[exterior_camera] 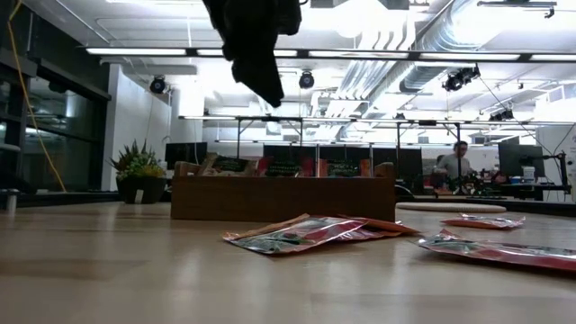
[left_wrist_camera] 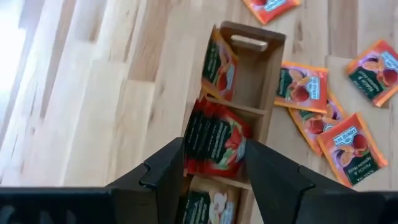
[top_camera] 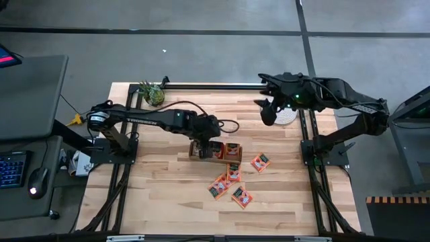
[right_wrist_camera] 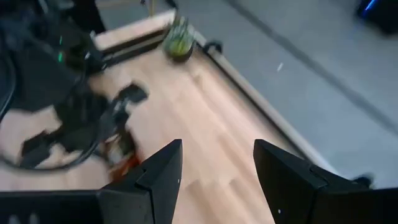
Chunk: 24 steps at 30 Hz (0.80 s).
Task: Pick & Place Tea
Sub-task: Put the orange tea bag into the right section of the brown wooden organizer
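From above, my left gripper (top_camera: 205, 146) hangs over the box (top_camera: 215, 150) mid-table, loose sachets (top_camera: 230, 183) scattered just beside it; my right gripper (top_camera: 267, 109) moves high up by the mat (top_camera: 287, 115). At table height, sachets (exterior_camera: 301, 233) lie flat before the box (exterior_camera: 283, 198). Past my left wrist, my fingers (left_wrist_camera: 168, 177) are spread well above a sachet (left_wrist_camera: 214, 142) standing in the middle compartment. My right fingers (right_wrist_camera: 163, 171) are spread, empty.

Tea sachets (top_camera: 242, 196) orange-red, green and white patches; wooden box (left_wrist_camera: 260, 73) brown; table (top_camera: 161, 195) pale wood.
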Available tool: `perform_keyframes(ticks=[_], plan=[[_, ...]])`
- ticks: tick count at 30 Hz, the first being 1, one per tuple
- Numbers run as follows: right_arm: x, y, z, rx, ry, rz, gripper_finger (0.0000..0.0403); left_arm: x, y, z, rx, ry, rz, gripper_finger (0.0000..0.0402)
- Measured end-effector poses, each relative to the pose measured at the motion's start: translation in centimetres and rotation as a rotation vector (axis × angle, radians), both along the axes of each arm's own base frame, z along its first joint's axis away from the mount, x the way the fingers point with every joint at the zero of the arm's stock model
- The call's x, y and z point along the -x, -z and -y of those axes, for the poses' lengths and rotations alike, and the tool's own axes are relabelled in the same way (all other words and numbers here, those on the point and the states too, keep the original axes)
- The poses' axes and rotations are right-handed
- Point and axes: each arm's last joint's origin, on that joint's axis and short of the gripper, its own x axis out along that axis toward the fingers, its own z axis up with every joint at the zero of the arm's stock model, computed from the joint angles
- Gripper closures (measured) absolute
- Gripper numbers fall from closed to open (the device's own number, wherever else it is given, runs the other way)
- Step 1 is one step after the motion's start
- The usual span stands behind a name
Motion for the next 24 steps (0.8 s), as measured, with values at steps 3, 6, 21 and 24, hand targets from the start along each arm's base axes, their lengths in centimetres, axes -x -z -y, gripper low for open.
perform_keyframes(ticks=[3, 6, 21, 24], plan=[[0.5, 0.7, -0.2, -0.110, -0.012, -0.053, 0.0208, 0.3, -0.5, 0.2, 0.028, -0.042, 0.008, 0.0234], [1.1, 1.3, -0.8, -0.172, -0.020, -0.134, 0.0208, 1.8, -1.7, 0.7, 0.022, -0.066, 0.035, 0.0234], [3.1, 3.2, -7.4, -0.068, -0.074, -0.261, 0.0208, 7.0, -0.2, 5.2, 0.160, -0.237, 0.233, 0.0235], [3.3, 5.7, -8.7, -0.081, -0.067, -0.259, 0.0208, 7.5, 0.4, 6.9, 0.185, -0.241, 0.226, 0.0235]])
